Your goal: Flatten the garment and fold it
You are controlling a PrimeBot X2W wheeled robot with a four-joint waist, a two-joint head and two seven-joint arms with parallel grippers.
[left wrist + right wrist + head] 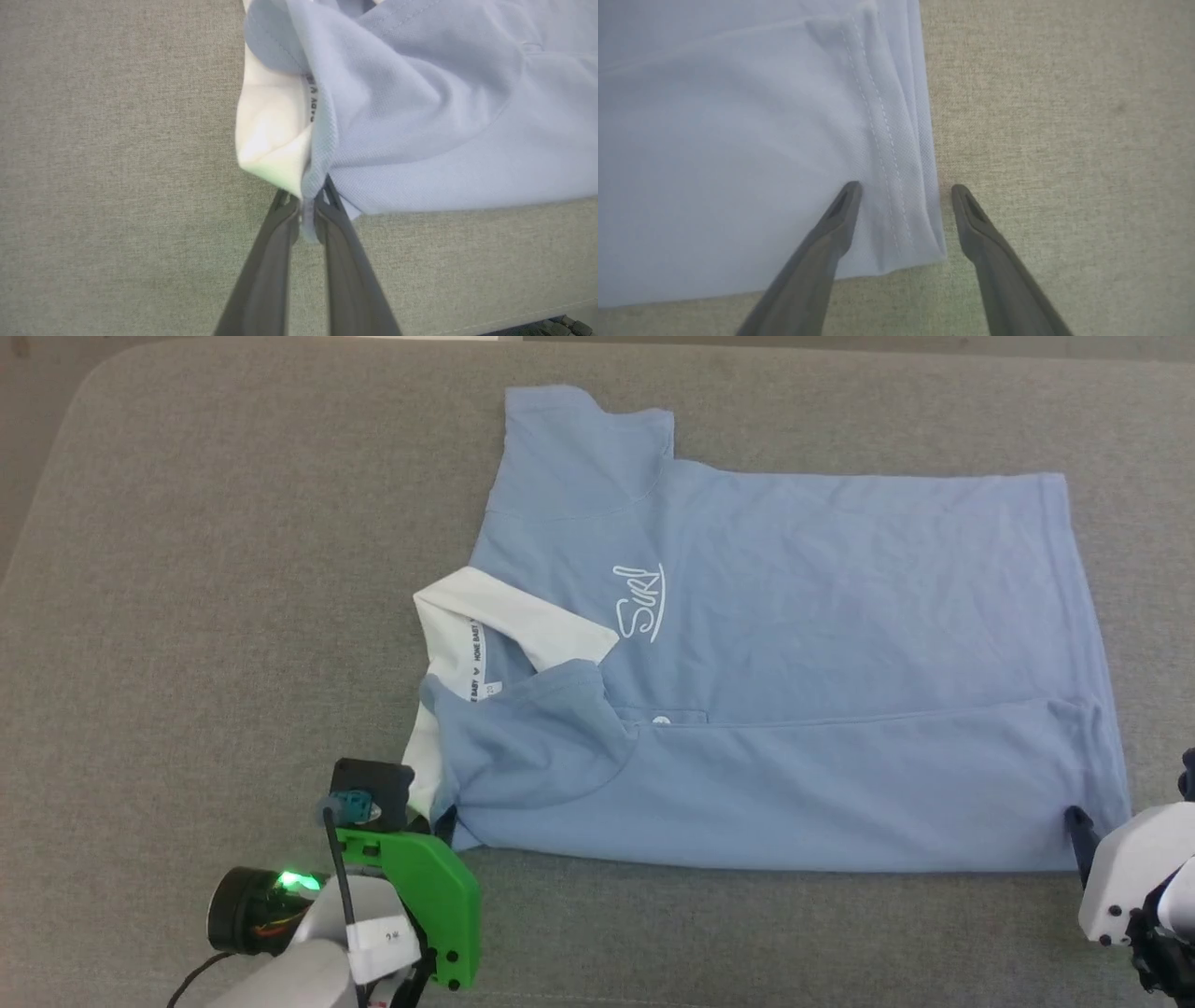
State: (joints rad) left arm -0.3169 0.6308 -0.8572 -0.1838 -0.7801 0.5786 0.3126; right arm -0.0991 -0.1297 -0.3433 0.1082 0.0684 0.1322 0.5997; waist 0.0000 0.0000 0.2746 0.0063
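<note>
step: lengthwise fold, grasp phase | small light blue short-sleeved white-collared polo shirt (794, 616) lies flat on grey woven surface (233, 569), near edge doubled | left hand (308, 210) clenched on collar-end corner | right hand (903, 196) released, straddling hem corner | next: likely right closes, both lift evenly

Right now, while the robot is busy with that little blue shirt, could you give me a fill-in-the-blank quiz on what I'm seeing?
1. The left gripper is ___ on the collar end of the light blue short-sleeved polo shirt.
2. The right gripper hangs ___ over the shirt's hem corner.
3. The shirt's collar is ___ in colour.
4. The shirt lies on a ___ woven fabric surface.

Missing words: shut; open; white; grey.
</note>
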